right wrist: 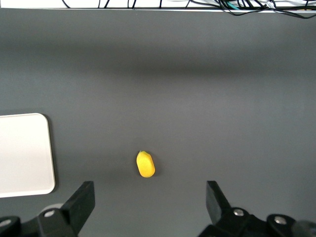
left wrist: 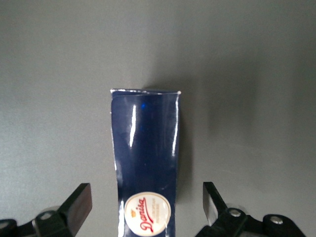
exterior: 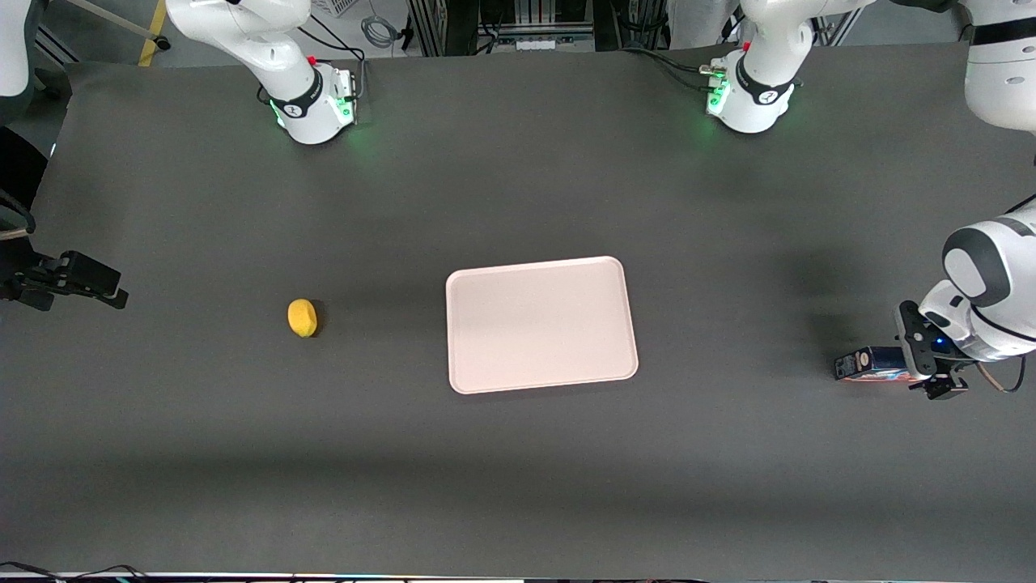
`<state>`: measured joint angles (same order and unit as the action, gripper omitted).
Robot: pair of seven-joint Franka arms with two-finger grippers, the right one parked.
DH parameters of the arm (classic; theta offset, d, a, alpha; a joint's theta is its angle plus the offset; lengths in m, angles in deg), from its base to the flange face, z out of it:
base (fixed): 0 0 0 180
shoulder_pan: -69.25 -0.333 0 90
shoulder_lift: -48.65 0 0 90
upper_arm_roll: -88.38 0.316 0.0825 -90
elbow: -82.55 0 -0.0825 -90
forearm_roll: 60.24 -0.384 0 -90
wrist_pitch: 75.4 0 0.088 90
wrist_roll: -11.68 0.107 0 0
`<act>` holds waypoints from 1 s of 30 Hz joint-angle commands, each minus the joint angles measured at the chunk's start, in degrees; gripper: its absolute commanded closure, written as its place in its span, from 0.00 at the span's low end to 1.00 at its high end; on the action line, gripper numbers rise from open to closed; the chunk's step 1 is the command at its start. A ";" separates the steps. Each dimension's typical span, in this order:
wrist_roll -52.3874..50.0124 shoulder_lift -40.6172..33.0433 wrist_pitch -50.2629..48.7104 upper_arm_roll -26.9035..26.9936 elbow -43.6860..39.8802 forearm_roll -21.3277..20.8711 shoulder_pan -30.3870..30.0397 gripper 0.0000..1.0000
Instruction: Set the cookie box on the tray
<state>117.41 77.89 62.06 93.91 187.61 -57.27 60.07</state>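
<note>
1. We see a small yellow lump [exterior: 302, 317] toward the parked arm's end of the table [exterior: 518, 486]. It is not our job.
2. Next comes the pink tray [exterior: 541, 324], flat and bare, in the middle.
3. The cookie box [left wrist: 145, 158] lies on the table toward the working arm's end, well apart from the tray.
4. Our gripper [left wrist: 147, 205] hangs over the box, fingers [left wrist: 79, 203] wide, one on each long side, not touching.
5. The box looks light, shiny and probably easy to crush, so we should pinch its long sides gently.
</note>
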 commanded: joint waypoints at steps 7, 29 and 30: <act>1.06 0.47 0.88 0.27 0.49 2.65 0.03 0.00; 0.80 0.91 2.29 0.00 0.75 2.82 0.38 0.65; 0.71 0.91 2.29 0.00 0.75 2.82 0.38 0.65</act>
<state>117.41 78.90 63.55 93.79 187.80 -55.29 60.07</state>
